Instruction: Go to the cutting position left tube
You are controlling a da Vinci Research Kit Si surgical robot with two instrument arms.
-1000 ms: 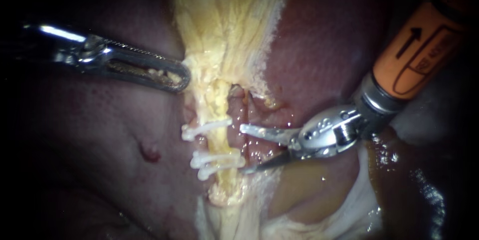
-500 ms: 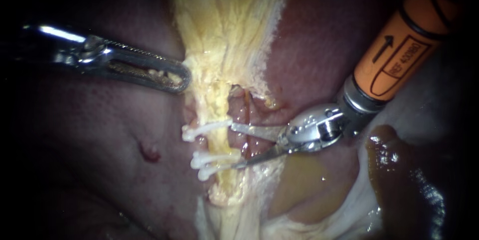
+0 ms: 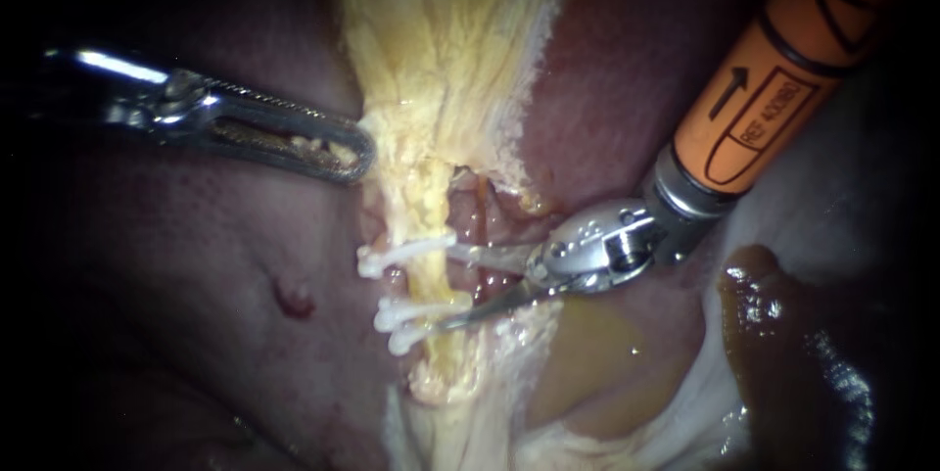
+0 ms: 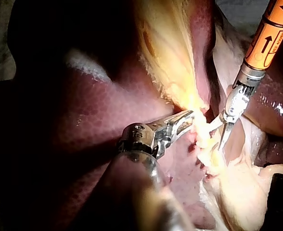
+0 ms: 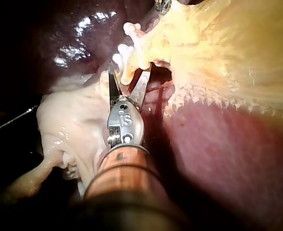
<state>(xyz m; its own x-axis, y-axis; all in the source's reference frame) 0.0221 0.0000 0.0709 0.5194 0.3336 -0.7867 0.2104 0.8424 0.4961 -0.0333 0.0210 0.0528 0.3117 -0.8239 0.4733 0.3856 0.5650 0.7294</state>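
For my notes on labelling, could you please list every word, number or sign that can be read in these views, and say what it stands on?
Right instrument: printed marks on its orange sleeve, seen in the endoscope and left wrist views; small and slanted, so I quote none.
Left instrument, clips, yellow tissue, liver: no writing.

There's the left tube [image 3: 428, 283], pale yellow and lumpy, running straight down over the liver [image 3: 245, 265]. White clips cross it: one clip [image 3: 401, 254] higher up, a pair [image 3: 423, 319] tight together below. Between them is a short bare stretch, intact, uncut. Up top it fans into the yellow tissue [image 3: 441, 40], and a redder tube [image 3: 468, 221] sits just beside it.
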